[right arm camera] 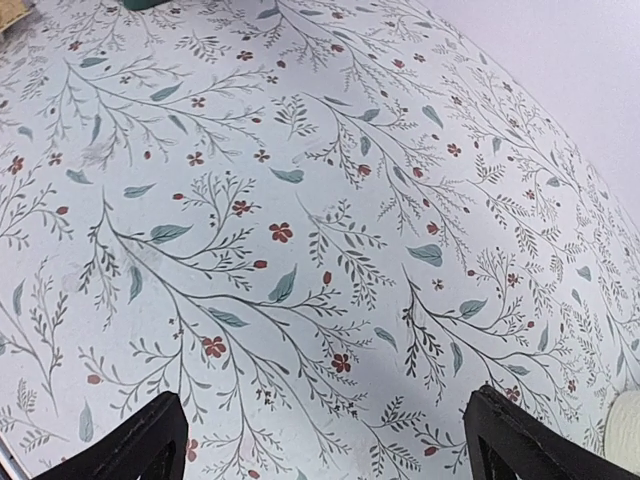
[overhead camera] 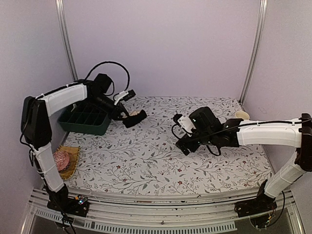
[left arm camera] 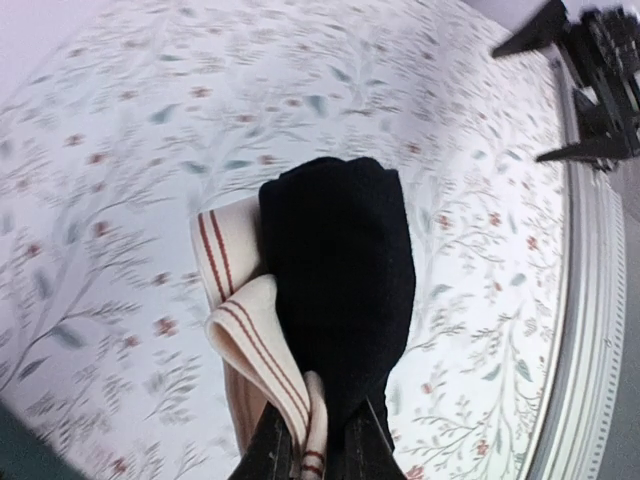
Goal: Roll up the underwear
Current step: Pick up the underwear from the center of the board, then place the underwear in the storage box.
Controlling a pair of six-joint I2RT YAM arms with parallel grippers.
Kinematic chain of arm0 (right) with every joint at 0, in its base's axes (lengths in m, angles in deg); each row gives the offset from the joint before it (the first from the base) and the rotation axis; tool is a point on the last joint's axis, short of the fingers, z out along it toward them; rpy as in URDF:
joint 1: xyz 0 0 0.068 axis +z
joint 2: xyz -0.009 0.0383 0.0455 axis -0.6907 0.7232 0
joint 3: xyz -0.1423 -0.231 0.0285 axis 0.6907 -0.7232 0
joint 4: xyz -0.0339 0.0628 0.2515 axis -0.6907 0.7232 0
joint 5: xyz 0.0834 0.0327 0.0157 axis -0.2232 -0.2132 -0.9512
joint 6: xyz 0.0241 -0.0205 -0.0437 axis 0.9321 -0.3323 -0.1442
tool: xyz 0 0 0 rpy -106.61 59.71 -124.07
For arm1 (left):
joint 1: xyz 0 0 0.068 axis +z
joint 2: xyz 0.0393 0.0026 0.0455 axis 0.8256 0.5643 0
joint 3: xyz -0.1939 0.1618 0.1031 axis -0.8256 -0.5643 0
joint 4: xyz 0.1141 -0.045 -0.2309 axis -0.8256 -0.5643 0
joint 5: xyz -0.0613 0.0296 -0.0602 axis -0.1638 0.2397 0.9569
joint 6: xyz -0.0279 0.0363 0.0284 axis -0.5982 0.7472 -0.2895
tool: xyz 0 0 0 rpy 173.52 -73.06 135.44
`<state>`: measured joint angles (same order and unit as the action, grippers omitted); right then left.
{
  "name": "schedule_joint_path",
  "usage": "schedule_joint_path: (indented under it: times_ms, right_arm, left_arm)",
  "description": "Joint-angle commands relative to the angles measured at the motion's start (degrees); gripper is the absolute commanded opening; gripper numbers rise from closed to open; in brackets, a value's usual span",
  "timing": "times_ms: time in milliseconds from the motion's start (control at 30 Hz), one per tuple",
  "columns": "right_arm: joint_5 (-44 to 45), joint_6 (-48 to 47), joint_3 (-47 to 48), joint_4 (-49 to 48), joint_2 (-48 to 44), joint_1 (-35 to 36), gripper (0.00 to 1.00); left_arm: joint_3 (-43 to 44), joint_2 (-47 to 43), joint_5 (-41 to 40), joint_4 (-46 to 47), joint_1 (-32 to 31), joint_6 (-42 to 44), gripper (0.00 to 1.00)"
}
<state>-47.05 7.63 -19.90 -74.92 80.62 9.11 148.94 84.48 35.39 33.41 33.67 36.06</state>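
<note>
**A:** Starting from the green tray (overhead camera: 85,121), what sits nearest us?

**B:** In front of it, at the counter's (overhead camera: 161,165) near edge, is a woven basket (overhead camera: 73,152) holding a pink ball (overhead camera: 62,159).

**A:** And the right hand (right arm camera: 322,400)?

**B:** It is well to the tray's right, fingers spread wide with nothing between them.

**A:** Where is the underwear (left arm camera: 340,270)?

**B:** Just right of the tray, pinched in the closed left hand (left arm camera: 318,455). It is a black piece with a cream striped piece (left arm camera: 245,320) against it. I can't tell whether it touches the counter.

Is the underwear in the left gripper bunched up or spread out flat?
Bunched up. The left wrist view shows the underwear as a compact black-and-cream bundle pinched in the left gripper.
</note>
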Motion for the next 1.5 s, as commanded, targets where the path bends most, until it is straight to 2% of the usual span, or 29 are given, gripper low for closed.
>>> schedule_joint_path:
  times_ms: [0, 167, 400, 467, 667, 1000, 1233, 1467]
  right_arm:
    - [3.9, 9.5, 3.3, 2.6, 6.8, 0.1, 0.99]
    - [2.3, 14.9, 4.9, 2.7, 11.9, 0.3, 0.99]
    - [1.7, 17.6, 1.9, 1.8, 9.0, 0.5, 0.99]
    - [1.6, 17.9, 0.9, 1.7, 8.4, 0.5, 0.99]
    - [-0.4, 18.8, -2.7, 0.7, 6.8, 0.6, 0.99]
    - [-0.5, 19.2, -5.9, -0.3, 5.6, 0.6, 0.99]
    - [-1.1, 19.5, -5.4, -0.1, 6.7, 0.6, 0.99]
    - [-1.0, 19.5, -6.1, -0.1, 5.3, 0.6, 0.99]
  left_arm:
    - [3.6, -2.4, -4.6, 0.9, 12.4, -4.1, 0.0]
    - [10.2, -0.1, -7.4, -3.0, 27.3, -3.2, 0.0]
    - [18.5, 8.0, -10.2, -7.4, 38.5, -1.9, 0.0]
    - [20.1, 10.4, -13.5, -7.1, 40.3, -2.3, 0.0]
    - [22.5, 15.5, -25.4, -2.2, 42.3, -4.5, 0.0]
    - [31.2, 23.1, -32.8, -6.3, 42.7, -7.0, 0.0]
    - [30.8, 22.9, -35.3, -8.8, 42.8, -7.6, 0.0]
    - [26.4, 22.0, -36.2, -8.1, 42.9, -7.8, 0.0]
